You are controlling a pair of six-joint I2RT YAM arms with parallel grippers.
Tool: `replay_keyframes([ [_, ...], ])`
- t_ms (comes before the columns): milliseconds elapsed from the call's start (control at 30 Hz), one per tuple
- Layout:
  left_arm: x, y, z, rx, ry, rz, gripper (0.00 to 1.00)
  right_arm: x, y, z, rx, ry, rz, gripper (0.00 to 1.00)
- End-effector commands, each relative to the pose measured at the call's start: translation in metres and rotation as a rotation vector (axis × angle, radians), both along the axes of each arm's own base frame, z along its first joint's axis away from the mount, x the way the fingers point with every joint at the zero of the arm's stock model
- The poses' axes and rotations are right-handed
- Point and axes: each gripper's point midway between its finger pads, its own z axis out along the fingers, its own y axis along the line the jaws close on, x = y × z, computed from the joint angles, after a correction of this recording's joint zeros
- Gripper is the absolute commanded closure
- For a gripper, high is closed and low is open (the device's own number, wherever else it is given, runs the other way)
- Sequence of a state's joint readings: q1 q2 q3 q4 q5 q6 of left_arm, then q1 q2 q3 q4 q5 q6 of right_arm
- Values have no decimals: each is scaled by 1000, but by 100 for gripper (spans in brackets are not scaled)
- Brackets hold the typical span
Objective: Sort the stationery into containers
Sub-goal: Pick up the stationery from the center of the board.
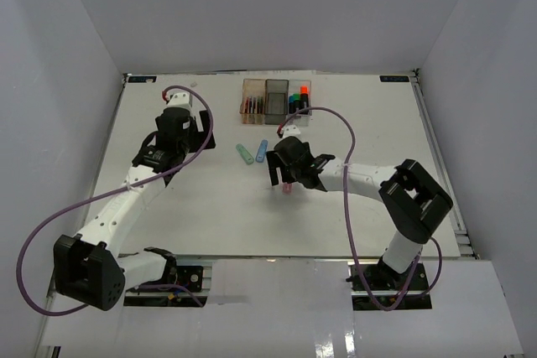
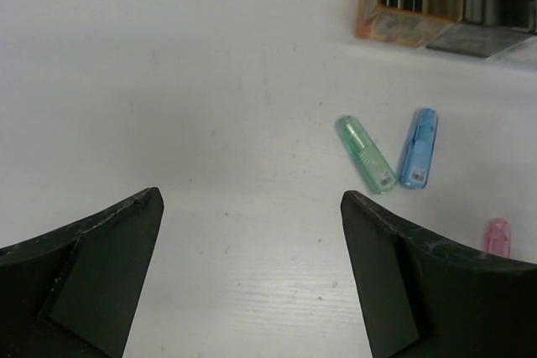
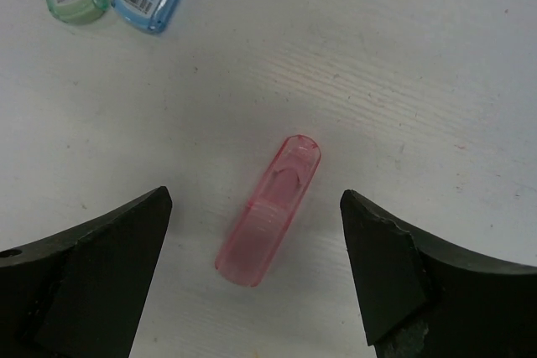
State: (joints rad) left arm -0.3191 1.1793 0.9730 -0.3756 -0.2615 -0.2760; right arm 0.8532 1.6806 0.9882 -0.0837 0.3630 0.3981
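Pink highlighter (image 3: pixel 268 210), quantity one, lay mid-table (image 1: pixel 210 224) between the wide-open right gripper (image 3: pixel 256 200) fingers, untouched. At its 11 o'clock lay one mint highlighter (image 1: pixel 244 155) and one blue highlighter (image 1: pixel 262 151). Three bins (image 1: pixel 275 80) stood at 12 o'clock. Left gripper (image 2: pixel 252 199) gaped wide, empty.

Three cameras, one white desk (image 1: pixel 210 224).
The top view looks down from high behind the near edge; the left wrist view slants forward, the right also looks down at a slant, closer. Both wrist views share the mint highlighter (image 2: pixel 366 153), blue highlighter (image 2: pixel 419 148) and pink highlighter (image 2: pixel 497 236).
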Motion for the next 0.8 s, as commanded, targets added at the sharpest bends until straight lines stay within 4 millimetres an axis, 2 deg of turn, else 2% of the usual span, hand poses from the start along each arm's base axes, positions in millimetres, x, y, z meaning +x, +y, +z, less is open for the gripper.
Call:
replay_keyframes([
  [0, -5, 1, 18, -40, -72, 2, 2, -3, 0, -12, -22, 38, -60, 12],
  [200, -5, 0, 16, -41, -66, 2, 2, -16, 1, -33, -37, 76, -81, 23],
  [267, -6, -2, 14, -45, -60, -7, 2, -18, -2, -37, -55, 84, -93, 33],
  [300, -5, -2, 15, -46, -61, -7, 2, -19, -4, -39, -66, 84, -103, 44],
  [367, -6, -1, 14, -44, -59, -4, 2, -18, -7, -40, -74, 82, -114, 58],
  [433, -5, -1, 12, -41, -55, -3, 2, -17, -7, -37, -77, 74, -108, 63],
  [533, -5, -1, 12, -43, -53, -2, 2, -6, 0, -21, -74, 33, -76, 69],
  [567, -5, -1, 11, -43, -51, -3, 2, 1, 7, -8, -58, 9, -65, 71],
  [633, -5, -3, 11, -49, -52, -7, 2, 14, 10, 8, -58, -26, -45, 72],
  [667, -5, -3, 11, -49, -50, -8, 2, 24, 16, 24, -38, -54, -40, 73],
  [767, -5, -4, 10, -52, -48, -12, 2, 50, 16, 49, -23, -104, -30, 73],
])
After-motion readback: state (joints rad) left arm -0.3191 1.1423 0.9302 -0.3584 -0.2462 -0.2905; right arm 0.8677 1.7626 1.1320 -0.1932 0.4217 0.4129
